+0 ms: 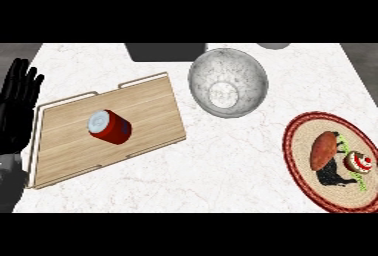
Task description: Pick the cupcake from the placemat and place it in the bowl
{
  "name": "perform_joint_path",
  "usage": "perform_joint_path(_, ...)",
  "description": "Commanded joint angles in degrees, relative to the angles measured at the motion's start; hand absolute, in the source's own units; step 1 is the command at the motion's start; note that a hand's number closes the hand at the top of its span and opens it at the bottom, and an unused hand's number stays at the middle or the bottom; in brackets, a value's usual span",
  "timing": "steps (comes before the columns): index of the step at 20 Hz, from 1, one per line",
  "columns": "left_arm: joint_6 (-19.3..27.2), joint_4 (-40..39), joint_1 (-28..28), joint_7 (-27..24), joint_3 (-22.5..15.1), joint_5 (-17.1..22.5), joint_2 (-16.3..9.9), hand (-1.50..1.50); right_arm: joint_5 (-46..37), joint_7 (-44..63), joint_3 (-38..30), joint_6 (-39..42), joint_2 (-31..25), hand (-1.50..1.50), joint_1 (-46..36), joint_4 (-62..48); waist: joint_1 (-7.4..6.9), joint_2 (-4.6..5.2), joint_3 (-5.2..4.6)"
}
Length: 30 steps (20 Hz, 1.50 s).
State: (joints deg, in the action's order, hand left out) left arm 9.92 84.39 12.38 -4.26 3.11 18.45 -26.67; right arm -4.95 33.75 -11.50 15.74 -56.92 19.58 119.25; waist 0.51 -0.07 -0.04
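The cupcake [326,151] lies on a round woven placemat [303,135] with a dark red rim, at the counter's right edge. It shows a small red-and-white swirl, beside a separate brown rounded thing and black and green shapes on the placemat. The marbled grey bowl [227,82] stands at the upper middle, up and left of the placemat, with nothing in it. My left hand [18,107] rests open with its fingers up at the left edge, far from both. My right hand does not show.
A wooden tray [148,107] with thin handles lies left of the bowl, with a red can [109,126] standing upright in it. A dark box [166,51] and a grey round object [275,46] sit at the counter's far edge.
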Motion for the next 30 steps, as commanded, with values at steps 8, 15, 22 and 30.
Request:
perform_joint_path(8, -2.3, 1.1, -2.6, -1.5, 2.2, -2.4, 3.1, 0.0, -13.0, -7.3, 5.0, 2.9, 12.1, -1.5, -4.4, -12.2, -0.52, 0.07, 0.05)
perform_joint_path(15, -4.7, -2.8, 3.6, 1.9, 5.3, -2.6, 2.1, 0.0, -16.2, -6.9, 1.9, 7.1, 14.8, -1.5, -6.6, -13.8, -0.06, 0.03, 0.02)
perform_joint_path(22, -5.5, -0.9, 0.5, 0.3, 4.6, -5.6, 4.4, 0.0, -23.5, -23.5, 1.1, 1.4, 18.8, -1.5, -11.2, -31.5, -0.45, 0.06, 0.05)
perform_joint_path(30, -7.5, 2.1, -1.4, 1.6, 7.5, -5.9, 5.0, 0.0, -28.4, -23.5, 1.5, 4.5, 22.2, -1.5, -16.0, -31.7, -0.58, 0.04, 0.04)
